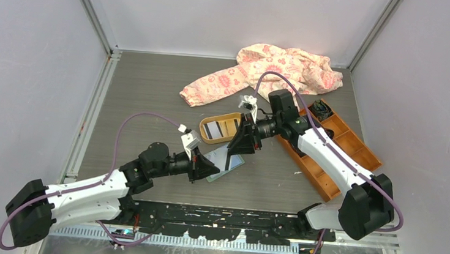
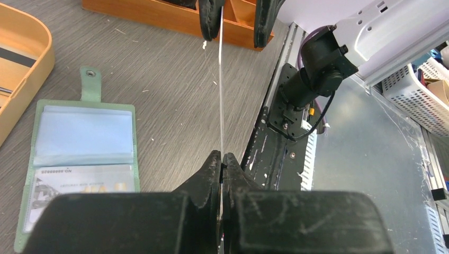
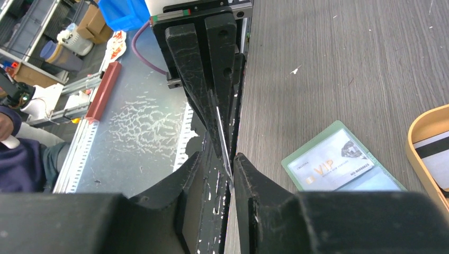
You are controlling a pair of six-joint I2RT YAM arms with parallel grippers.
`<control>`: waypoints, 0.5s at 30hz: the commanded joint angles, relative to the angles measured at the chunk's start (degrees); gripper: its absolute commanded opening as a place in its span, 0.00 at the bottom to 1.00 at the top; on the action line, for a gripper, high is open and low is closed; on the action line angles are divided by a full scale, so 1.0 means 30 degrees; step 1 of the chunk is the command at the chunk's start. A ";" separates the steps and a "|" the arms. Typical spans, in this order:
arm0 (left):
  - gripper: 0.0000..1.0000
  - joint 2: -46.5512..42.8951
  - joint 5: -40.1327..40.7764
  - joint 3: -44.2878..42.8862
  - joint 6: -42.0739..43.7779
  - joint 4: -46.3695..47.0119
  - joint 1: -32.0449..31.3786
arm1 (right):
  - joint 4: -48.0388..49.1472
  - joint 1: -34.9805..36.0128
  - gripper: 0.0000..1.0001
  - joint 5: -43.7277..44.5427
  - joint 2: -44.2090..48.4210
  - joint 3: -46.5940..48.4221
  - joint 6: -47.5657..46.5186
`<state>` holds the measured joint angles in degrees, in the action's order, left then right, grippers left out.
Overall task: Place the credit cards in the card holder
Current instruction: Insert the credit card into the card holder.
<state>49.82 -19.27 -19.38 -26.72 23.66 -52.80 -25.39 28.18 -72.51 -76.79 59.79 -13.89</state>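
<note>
The card holder (image 2: 82, 143) is pale green, tray (image 1: 202, 129) and box (image 1: 356, 146) orange, the cloth (image 1: 277, 67) cream with pink flowers.

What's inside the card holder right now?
The open card holder shows one card in its lower clear sleeve; the upper sleeve looks empty. The left tool covers its bottom edge.

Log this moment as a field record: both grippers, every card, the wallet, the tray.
left gripper: shut on held card, which stands on edge
right gripper: open, fingers either side of held card's far end
card holder: lying open and flat; stored card in one pocket, other pocket looks empty
oval tray: contains striped card
progress: held card not yet in card holder
</note>
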 commanded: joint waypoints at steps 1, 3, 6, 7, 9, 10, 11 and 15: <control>0.00 0.0093 -0.0580 -0.0822 0.0237 0.0873 0.0101 | -0.0137 0.0283 0.32 -0.0586 0.0494 0.0007 -0.1025; 0.00 0.0075 -0.0558 -0.0757 0.0159 0.0980 0.0108 | -0.0377 0.0329 0.32 -0.0588 0.0491 0.0035 -0.1321; 0.00 -0.0075 -0.0496 -0.0593 0.0056 0.1199 0.0142 | -0.0790 0.0337 0.32 -0.0535 0.0451 0.0101 -0.1746; 0.00 -0.0123 -0.0452 -0.0535 -0.0007 0.1284 0.0134 | -0.0857 0.0347 0.32 -0.0528 0.0412 0.0109 -0.1825; 0.00 -0.0197 -0.0462 -0.0420 -0.0085 0.1487 0.0163 | -0.0968 0.0360 0.32 -0.0569 0.0360 0.0095 -0.1935; 0.00 -0.0245 -0.0459 -0.0378 -0.0142 0.1572 0.0166 | -0.0971 0.0376 0.32 -0.0584 0.0346 0.0107 -0.1936; 0.00 -0.0236 -0.0462 -0.0321 -0.0186 0.1664 0.0167 | -0.0975 0.0388 0.32 -0.0611 0.0341 0.0109 -0.1944; 0.00 -0.0136 -0.0473 -0.0109 -0.0419 0.2186 0.0185 | -0.1006 0.0455 0.31 -0.0659 0.0235 0.0073 -0.2009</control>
<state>50.11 -19.77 -19.49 -27.09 24.73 -52.69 -28.58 29.06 -72.77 -76.79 59.77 -18.31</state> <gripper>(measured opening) 0.009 0.321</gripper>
